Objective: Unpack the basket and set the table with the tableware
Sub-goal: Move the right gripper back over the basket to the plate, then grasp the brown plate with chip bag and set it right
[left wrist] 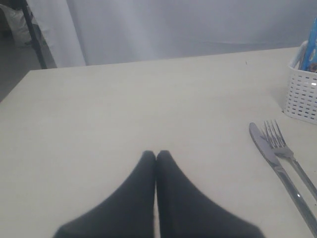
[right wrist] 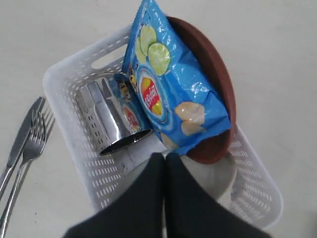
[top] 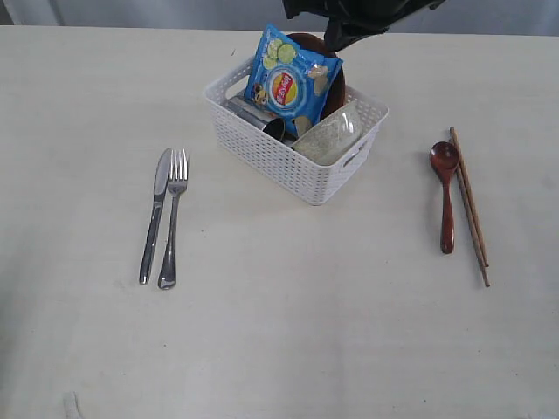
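Note:
The white basket (top: 262,153) stands at the middle back of the table (top: 288,332). It holds a steel cup (right wrist: 111,119) lying on its side, a pale bowl (top: 327,135) and a brown plate (right wrist: 218,79) on edge behind a blue chip bag (top: 293,83). Left of the basket lie a knife (top: 155,214) and fork (top: 173,218) side by side. A dark wooden spoon (top: 446,196) and chopsticks (top: 470,205) lie to its right. My right gripper (right wrist: 165,156) hovers shut and empty above the basket, over the bowl (right wrist: 218,176). My left gripper (left wrist: 156,154) is shut and empty above bare table, apart from the knife (left wrist: 270,156).
The chip bag (right wrist: 168,89) leans on the plate and covers most of it. My right arm (top: 349,22) comes in from the back edge. A grey curtain and a dark stand leg (left wrist: 32,34) lie beyond the table's far edge.

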